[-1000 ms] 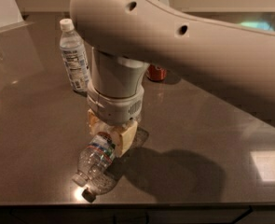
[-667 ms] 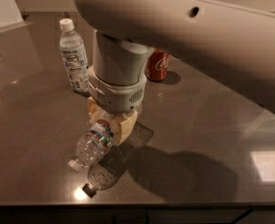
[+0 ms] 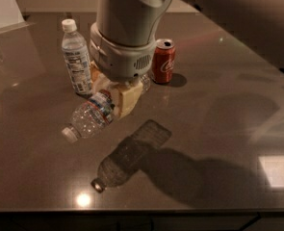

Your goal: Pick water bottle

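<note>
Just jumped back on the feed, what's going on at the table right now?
The arm's gripper is shut on the water bottle, clamped just past its label band. The bottle hangs tilted with its cap end pointing down and left. It appears clear of the glossy table, which shows its reflection underneath. A second bottle with a white cap and a red soda can stand upright behind the gripper.

Two bottles, the water bottle [image 3: 88, 118] and a white-capped bottle [image 3: 76, 61], one red can [image 3: 163, 61], one gripper [image 3: 113, 96] above the table [image 3: 218, 129].
</note>
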Controlling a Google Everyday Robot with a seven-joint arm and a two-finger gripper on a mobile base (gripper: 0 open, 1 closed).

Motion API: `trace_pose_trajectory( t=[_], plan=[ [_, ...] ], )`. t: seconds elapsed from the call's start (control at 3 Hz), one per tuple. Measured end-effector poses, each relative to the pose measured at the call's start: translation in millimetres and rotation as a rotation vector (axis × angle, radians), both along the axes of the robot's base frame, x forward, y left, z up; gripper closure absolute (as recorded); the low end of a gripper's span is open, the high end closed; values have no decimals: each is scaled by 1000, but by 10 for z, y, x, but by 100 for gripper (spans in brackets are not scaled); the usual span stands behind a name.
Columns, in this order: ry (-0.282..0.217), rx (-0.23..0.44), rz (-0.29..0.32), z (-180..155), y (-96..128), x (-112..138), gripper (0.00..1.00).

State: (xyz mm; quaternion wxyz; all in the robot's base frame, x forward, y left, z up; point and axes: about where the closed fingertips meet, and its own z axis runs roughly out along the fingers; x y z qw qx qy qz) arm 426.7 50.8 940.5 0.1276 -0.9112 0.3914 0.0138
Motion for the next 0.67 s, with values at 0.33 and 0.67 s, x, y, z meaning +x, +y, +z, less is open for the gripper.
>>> trace_pose_trajectory(
  t=[0.33,0.67],
  plan=[
    [10,27,-59,296,-71,181,100],
    [10,27,-59,296,-71,181,100]
  ],
)
